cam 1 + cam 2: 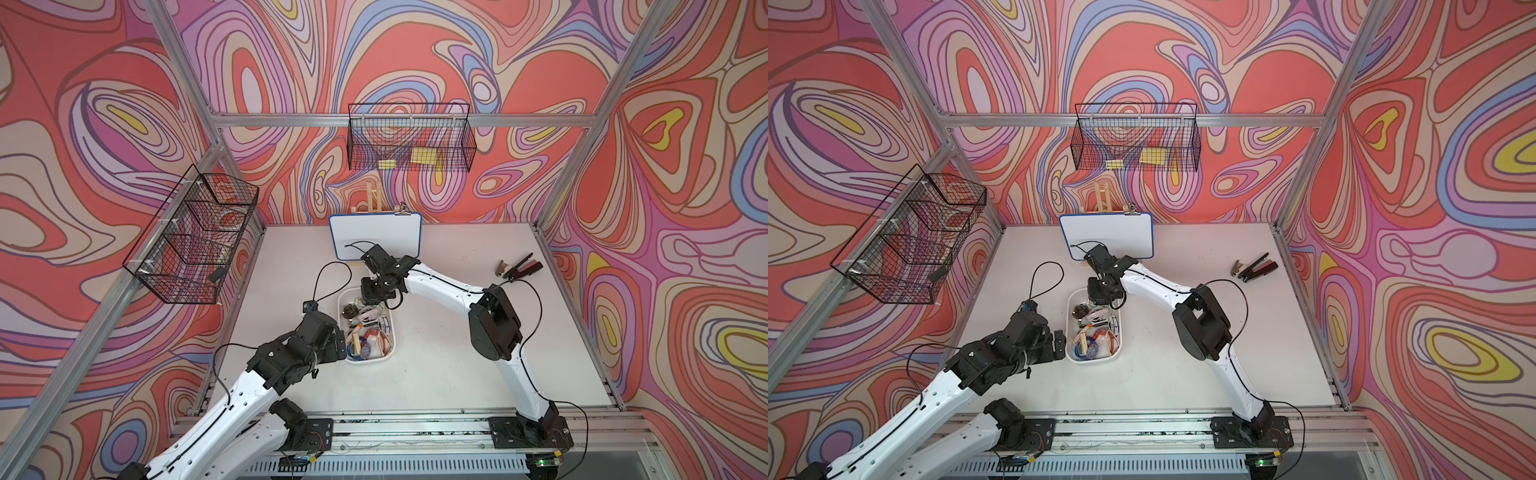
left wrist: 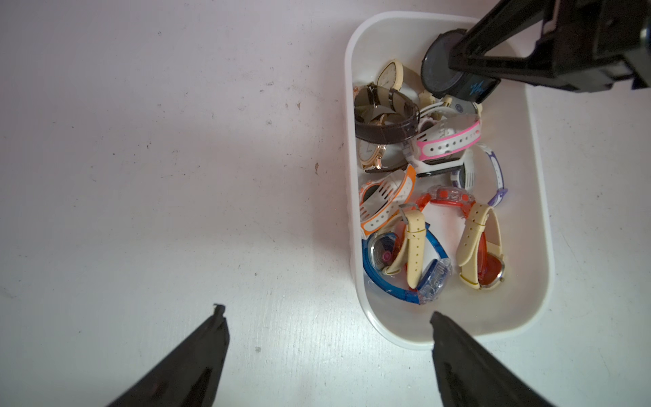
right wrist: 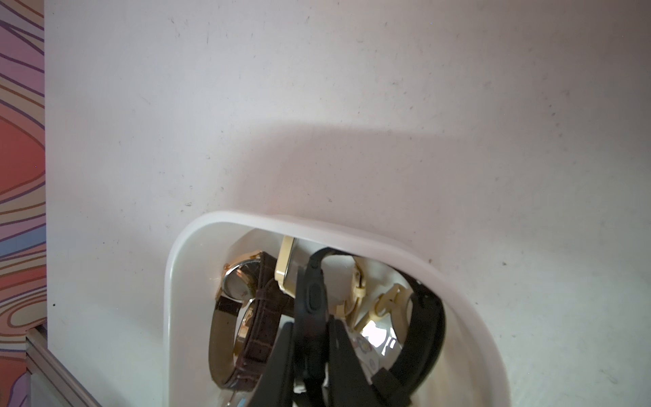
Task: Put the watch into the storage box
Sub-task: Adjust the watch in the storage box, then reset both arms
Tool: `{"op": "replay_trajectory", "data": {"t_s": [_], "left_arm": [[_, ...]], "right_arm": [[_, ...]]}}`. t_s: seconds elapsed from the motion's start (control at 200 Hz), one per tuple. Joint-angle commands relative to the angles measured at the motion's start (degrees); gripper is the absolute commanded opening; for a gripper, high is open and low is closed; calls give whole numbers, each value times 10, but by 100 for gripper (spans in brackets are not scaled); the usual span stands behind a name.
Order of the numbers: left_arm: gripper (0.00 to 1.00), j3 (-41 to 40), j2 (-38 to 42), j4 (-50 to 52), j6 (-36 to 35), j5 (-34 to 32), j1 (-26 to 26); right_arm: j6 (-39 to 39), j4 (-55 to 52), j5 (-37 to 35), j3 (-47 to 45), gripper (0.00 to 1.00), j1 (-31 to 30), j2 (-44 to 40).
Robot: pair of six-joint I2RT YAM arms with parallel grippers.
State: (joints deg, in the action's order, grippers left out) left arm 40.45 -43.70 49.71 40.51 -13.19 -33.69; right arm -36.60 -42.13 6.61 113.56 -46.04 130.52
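Gripping one watch [image 3: 311, 303] over one storage box [image 3: 352, 225].

White storage box [image 1: 1095, 358] sits mid-frame on the table [image 1: 1183, 365], with a mixed heap of watches [image 1: 1094, 332] inside. Right gripper [image 1: 1097, 303] points down into the box's upper end, its jaws hidden by its own body. Left gripper [image 1: 1060, 340] sits just beside the box's left wall, outside it. Whiteboard [image 1: 1108, 232] stands above the box in frame. Dark hand tool [image 1: 1254, 268] lies right of centre, well apart. One wire basket [image 1: 1136, 141] hangs at upper centre, another basket [image 1: 909, 241] at left.
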Motion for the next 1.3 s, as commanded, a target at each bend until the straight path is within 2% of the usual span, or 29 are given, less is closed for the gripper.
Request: {"op": "replay_trajectory", "data": {"t_s": [0.0, 0.165, 0.356, 0.526, 0.591, 0.651, 0.706, 0.766, 0.856, 0.916, 0.972, 1.177, 1.292], "left_arm": [[95, 8, 4, -1, -7, 4, 4], [95, 7, 5, -2, -7, 4, 4], [95, 7, 5, -4, -8, 7, 4], [97, 7, 6, -3, -6, 5, 4], [98, 9, 7, -2, -3, 4, 4], [99, 10, 7, -2, -2, 3, 4], [100, 11, 6, 0, 2, -1, 4], [100, 14, 8, -3, 5, -1, 4], [100, 17, 20, -21, 6, -11, 5], [100, 20, 31, -40, 2, -26, 6], [100, 24, 38, -61, -13, -39, 8], [100, 53, 23, -116, -69, -124, 50], [100, 47, 2, -171, -85, -137, 124]], "right_arm": [[-15, 36, -26, -13, 8, -3, 5], [-18, 49, -22, -30, 26, -5, -2], [-25, 91, -18, -80, 37, -9, -66], [-26, 107, -22, -113, 43, -12, -132], [-26, 122, -30, -135, 48, -11, -162], [-26, 127, -34, -153, 50, -11, -187], [-21, 130, -42, -172, 56, -10, -212], [-10, 131, -62, -196, 62, -11, -242], [13, 130, -109, -245, 79, -7, -286], [25, 127, -136, -281, 91, 5, -334], [33, 124, -148, -315, 97, 25, -367], [80, 130, -224, -457, 98, 136, -501], [125, 194, -361, -565, 98, 162, -597]]}}
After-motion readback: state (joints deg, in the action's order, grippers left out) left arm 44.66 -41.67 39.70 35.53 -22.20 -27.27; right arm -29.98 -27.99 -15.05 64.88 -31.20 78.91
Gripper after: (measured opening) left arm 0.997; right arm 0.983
